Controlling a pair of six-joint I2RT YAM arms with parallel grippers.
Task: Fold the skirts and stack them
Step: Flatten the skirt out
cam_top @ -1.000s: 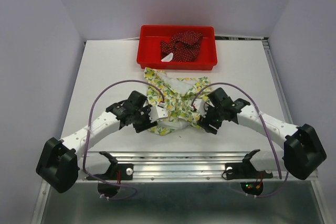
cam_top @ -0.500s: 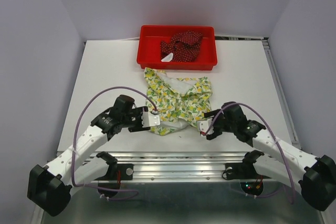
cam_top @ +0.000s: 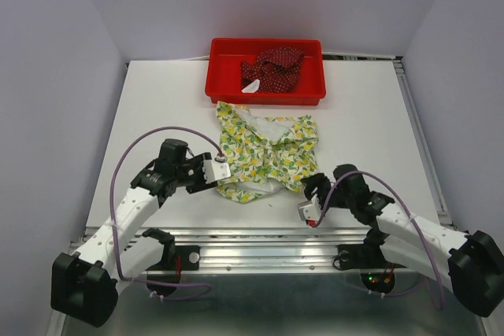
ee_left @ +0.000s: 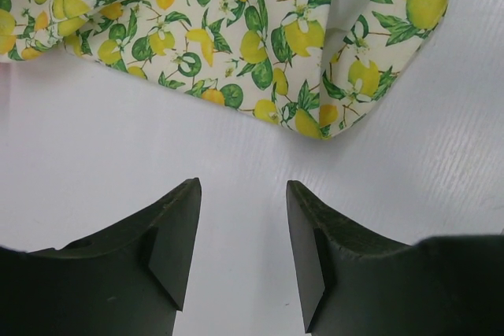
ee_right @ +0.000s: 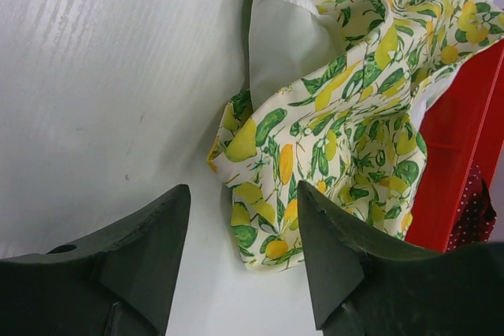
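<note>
— White table [cam_top: 157,123], plain grey walls. What is different from a second ago?

— Both arms have shifted a little. A second ago they sat over the near edge of the lemon skirt [cam_top: 268,151]; now neither touches it.

— So is it folded?

— I judge not. It lies rumpled just in front of the red tray [cam_top: 224,88], white lining showing, and the dark red skirt [cam_top: 274,68] sits bunched inside that tray. Folding looks barely begun, stacking not at all.

— And the grippers?

— The left gripper [ee_left: 242,198] is low over bare table, jaws parted and empty, with the cloth's hem just ahead. The right gripper [ee_right: 244,202] is likewise spread wide with nothing in it, a skirt corner near its tips.

— Pose?

— Elbows tucked, wrists angled inward toward the skirt.
</note>
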